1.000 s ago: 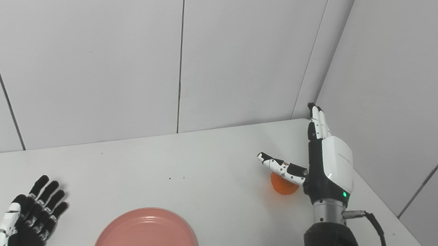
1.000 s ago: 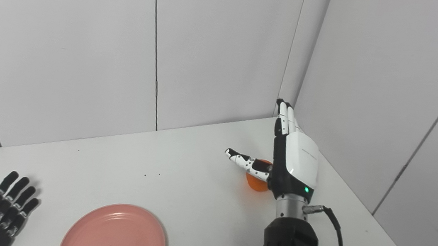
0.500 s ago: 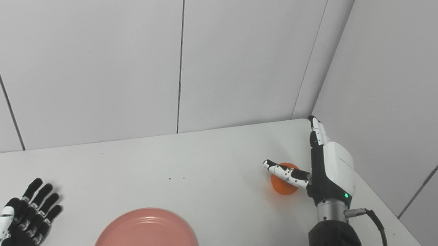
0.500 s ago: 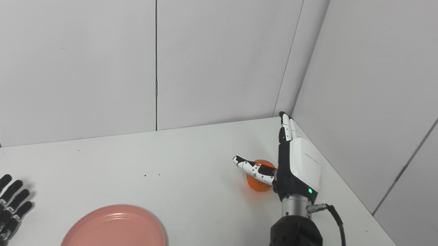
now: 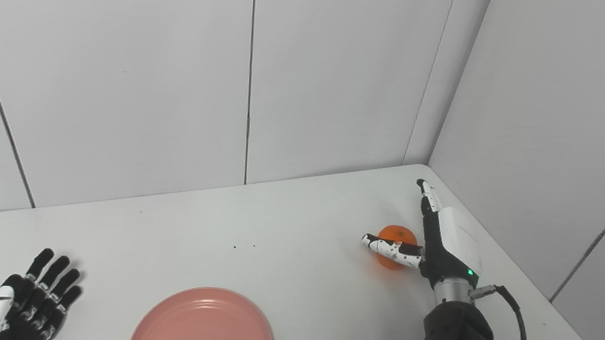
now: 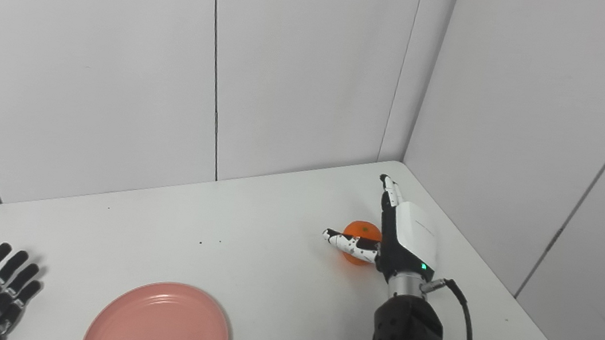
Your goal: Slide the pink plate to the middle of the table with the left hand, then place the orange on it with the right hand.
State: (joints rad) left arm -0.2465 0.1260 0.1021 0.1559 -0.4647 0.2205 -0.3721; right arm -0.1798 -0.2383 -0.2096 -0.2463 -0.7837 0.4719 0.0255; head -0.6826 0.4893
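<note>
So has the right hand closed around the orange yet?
No: the right hand is open, fingers straight beside the orange and thumb across its front, and the orange sits on the table.

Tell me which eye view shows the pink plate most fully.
The left eye view: the round pink plate sits nearer the picture's centre, with only its near edge cut by the bottom border. The right eye view shows the same plate further left, cropped at the bottom too, a little more tightly.

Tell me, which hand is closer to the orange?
Right. The right hand is open right beside the orange, thumb across its front. The left hand lies far off at the table's near left corner, beyond the pink plate.
</note>
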